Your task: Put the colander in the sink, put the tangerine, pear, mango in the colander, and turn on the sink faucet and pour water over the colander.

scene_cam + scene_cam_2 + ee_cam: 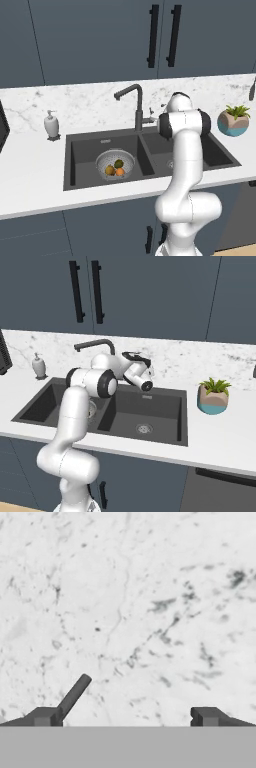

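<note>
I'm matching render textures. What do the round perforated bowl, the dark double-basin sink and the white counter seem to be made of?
The round perforated colander looks like silvery metal, dotted with tiny holes. The dark double-basin sink seems matte charcoal, perhaps composite: no glare. The white counter looks like smooth stone, without veins.

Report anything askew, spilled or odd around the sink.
Nothing stands out. The colander sits upright in the sink's left basin with three fruits inside. The faucet runs no water. The soap dispenser and the potted plant stand upright on the counter.
</note>
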